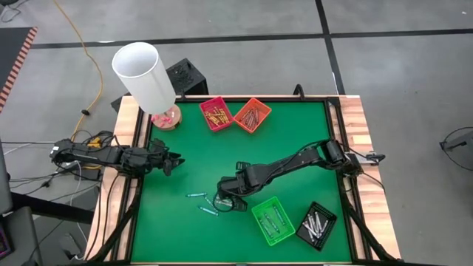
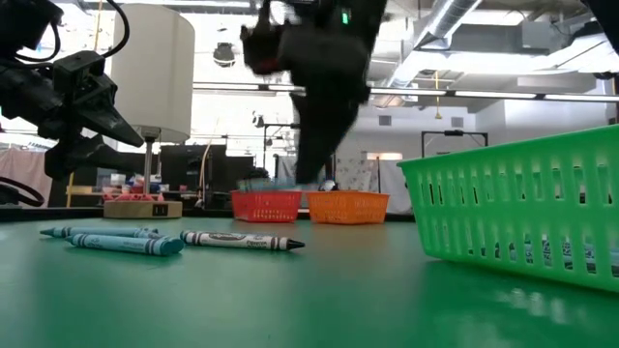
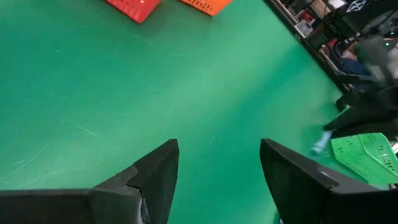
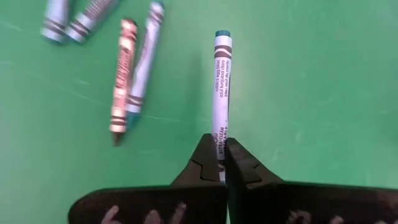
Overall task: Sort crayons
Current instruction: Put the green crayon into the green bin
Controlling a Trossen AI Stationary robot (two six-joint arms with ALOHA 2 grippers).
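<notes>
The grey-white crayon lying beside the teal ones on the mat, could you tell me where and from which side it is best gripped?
Grip the grey-white crayon at mid-length, coming straight down, fingers across its thin body. It lies flat, and a teal crayon lies close alongside, so one finger must slip between them. The right gripper is shut on another teal crayon; the left gripper waits open.

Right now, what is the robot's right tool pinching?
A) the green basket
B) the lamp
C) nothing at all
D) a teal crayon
D. In the right wrist view the right tool is shut on the end of a teal crayon, which sticks out above the green mat.
</notes>
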